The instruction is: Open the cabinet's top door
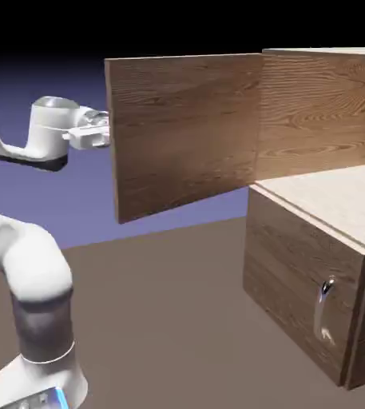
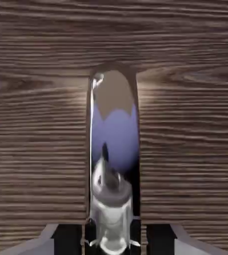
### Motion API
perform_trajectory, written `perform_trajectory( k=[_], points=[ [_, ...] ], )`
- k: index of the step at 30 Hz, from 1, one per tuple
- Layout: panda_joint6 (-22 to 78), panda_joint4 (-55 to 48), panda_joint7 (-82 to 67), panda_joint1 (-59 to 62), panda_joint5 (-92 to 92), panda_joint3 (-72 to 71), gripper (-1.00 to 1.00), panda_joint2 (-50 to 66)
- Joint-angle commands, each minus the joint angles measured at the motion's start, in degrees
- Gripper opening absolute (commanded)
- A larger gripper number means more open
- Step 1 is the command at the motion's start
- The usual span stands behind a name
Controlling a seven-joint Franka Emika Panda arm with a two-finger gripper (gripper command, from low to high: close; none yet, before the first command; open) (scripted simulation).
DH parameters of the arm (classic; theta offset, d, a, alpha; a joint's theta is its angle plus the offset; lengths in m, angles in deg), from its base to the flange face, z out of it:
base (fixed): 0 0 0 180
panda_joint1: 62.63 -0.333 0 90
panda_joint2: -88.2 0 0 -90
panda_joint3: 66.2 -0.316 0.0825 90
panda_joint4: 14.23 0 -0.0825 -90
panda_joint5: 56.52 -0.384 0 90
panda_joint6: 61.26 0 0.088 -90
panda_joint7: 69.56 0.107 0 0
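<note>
Dark brown tabletop, blue-violet backdrop, black above

The exterior view is moderately lit — the white arm glares to near-featureless white in places, while the backdrop fades from blue-violet to black at the top. The cabinet's pale inner shelf is bright, its lower front dim. In the hand view, the wood grain looks soft — the curved silver handle shows mirror-like reflections and sharp highlights.
</note>
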Motion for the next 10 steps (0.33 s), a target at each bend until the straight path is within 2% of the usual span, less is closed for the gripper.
perform_trajectory(
  k=[1,10],
  points=[
    [1.6,-2.0,0.4,2.1,-0.7,-2.1,-1.0,1.2],
    [12.5,-16.7,2.2,20.8,-5.3,-18.9,-1.0,6.4]
  ],
)
